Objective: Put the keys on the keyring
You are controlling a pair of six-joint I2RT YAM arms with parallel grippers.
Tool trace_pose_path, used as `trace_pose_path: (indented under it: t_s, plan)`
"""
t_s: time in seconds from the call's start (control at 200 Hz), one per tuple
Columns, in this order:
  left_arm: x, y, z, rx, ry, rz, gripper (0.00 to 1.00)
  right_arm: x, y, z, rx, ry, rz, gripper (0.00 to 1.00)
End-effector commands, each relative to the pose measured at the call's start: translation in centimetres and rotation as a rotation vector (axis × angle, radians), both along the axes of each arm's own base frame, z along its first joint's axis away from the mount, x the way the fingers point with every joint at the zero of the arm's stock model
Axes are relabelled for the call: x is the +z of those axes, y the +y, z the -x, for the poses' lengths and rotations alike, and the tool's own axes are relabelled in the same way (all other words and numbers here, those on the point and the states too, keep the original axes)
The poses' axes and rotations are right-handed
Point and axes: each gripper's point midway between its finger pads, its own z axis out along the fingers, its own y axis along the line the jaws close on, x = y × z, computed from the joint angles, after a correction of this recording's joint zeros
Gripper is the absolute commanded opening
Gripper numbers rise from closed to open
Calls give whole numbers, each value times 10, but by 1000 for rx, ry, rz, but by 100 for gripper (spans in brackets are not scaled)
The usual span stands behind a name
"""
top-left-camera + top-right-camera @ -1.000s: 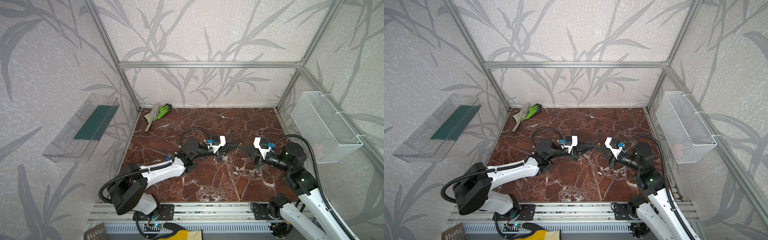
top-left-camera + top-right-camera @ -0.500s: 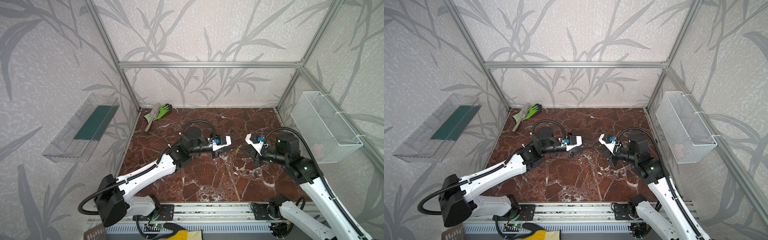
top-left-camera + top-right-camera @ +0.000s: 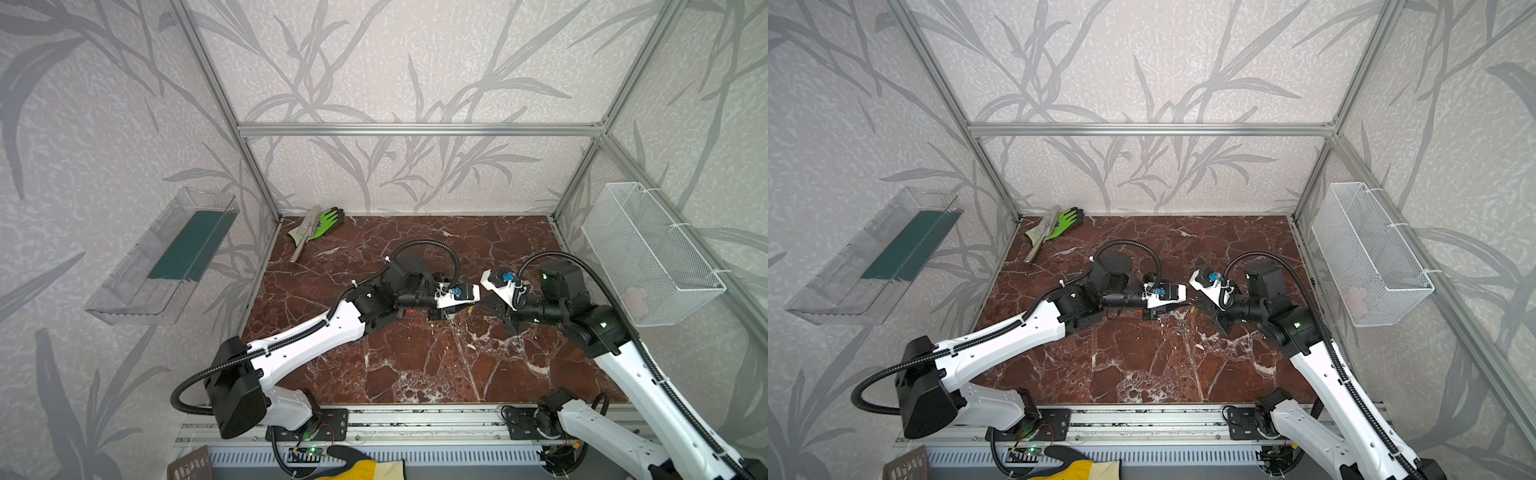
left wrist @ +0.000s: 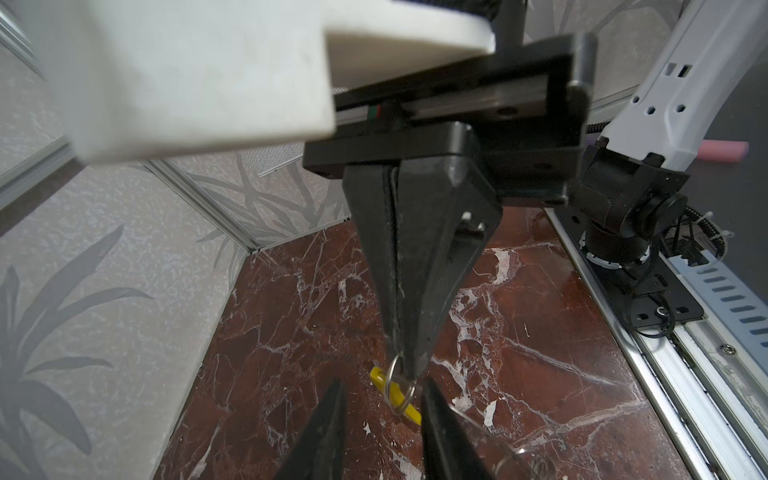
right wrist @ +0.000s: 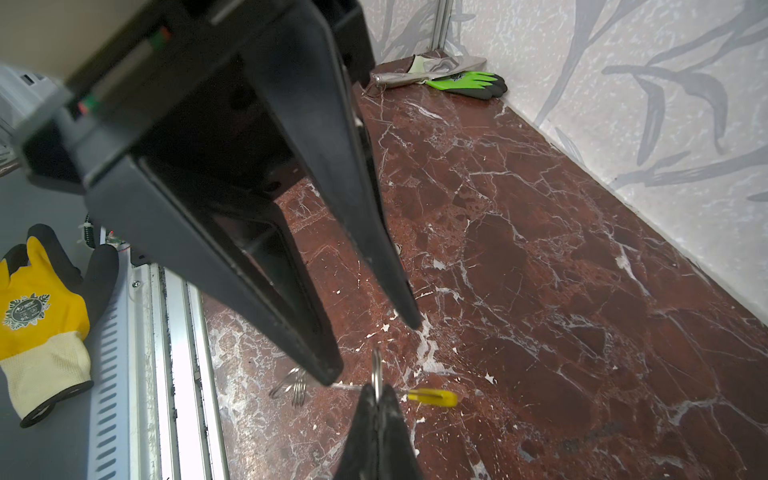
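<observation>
In both top views the left arm (image 3: 307, 336) stretched low from its base at 7 o'clock toward the centre, its wrist level and pointing to 3 o'clock. The right arm (image 3: 640, 374) rose from 5 o'clock toward 11 o'clock, then bent at the wrist to point to 9 o'clock. The two pointed tip to tip. The left end effector (image 5: 370, 345) had its fingers spread, a clear gap between them. The right end effector (image 4: 401, 365) had its fingers pressed together, pinching the keyring (image 4: 386, 388) at the very tips.
</observation>
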Motion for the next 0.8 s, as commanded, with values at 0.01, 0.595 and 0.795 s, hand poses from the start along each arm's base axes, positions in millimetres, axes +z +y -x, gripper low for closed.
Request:
trace_pose_path:
  t_s: [0.01,0.595,0.795]
  plan:
    - [5,-2,-3,8,-28,-21,31,14,2,1,15,-33,-2,0]
    - [-8,-15,3,-40,9,-41,4,16,6,1,60,-100,11,0]
    - [-6,-20,2,-42,44,-2,0,21,5,-1,49,-165,-4,1]
